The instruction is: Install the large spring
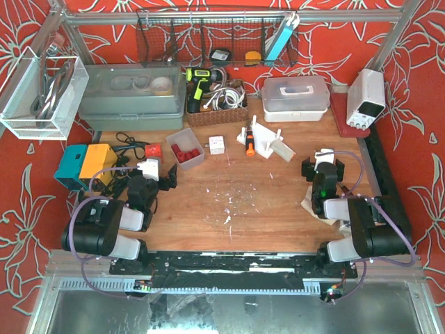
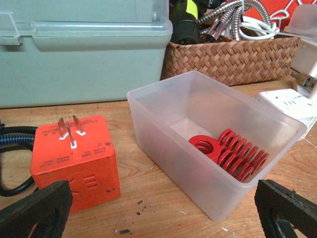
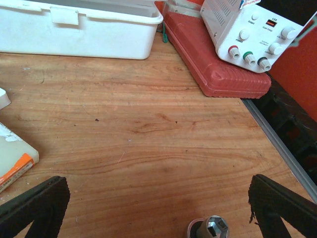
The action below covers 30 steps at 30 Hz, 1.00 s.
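Red ribbed-coil large spring [image 2: 237,156] lies in a frosted plastic bin [image 2: 168,148] just ahead of the left gripper [image 2: 163,206], which is spread wide and empty. The right gripper [image 3: 161,198] is spread too, with nothing in it.

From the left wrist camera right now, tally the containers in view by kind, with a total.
Grey-green lidded plastic box: 1
Woven wicker basket: 1
Open clear plastic bin, holding the red springs: 1
Total: 3
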Tool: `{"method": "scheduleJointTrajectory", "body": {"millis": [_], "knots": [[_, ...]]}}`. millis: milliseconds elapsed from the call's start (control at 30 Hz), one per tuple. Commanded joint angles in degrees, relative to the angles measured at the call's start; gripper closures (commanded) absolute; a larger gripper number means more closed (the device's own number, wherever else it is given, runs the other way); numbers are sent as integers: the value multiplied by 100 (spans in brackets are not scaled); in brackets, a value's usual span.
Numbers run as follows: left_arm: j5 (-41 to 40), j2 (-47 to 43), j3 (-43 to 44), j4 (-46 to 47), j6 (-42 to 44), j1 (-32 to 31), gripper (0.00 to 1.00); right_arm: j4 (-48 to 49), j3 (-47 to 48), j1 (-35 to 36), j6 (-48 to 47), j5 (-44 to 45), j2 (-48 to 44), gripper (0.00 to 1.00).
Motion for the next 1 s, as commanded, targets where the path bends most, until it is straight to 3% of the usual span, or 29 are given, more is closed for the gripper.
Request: {"method": "scheduleJointTrajectory", "body": {"millis": [0,500,567,733,967], "knots": [[28,-8,91,191,77,18,1,52,-36,11,64,-31,-58,1],[27,-28,83,199,70,19,1,115,-56,20,23,-84,-117,1],[81,-172,125,43,101,18,1,-349,55,20,-138,-474,-493,1],[-19,-1413,575,-1731,-74,15,1,-2562,772,11,136,-767,-1607,1],[-233,-3047,1315,-3278,-1387,10,1,-3604,1285,11,1087,-1412,-2897,1]]}}
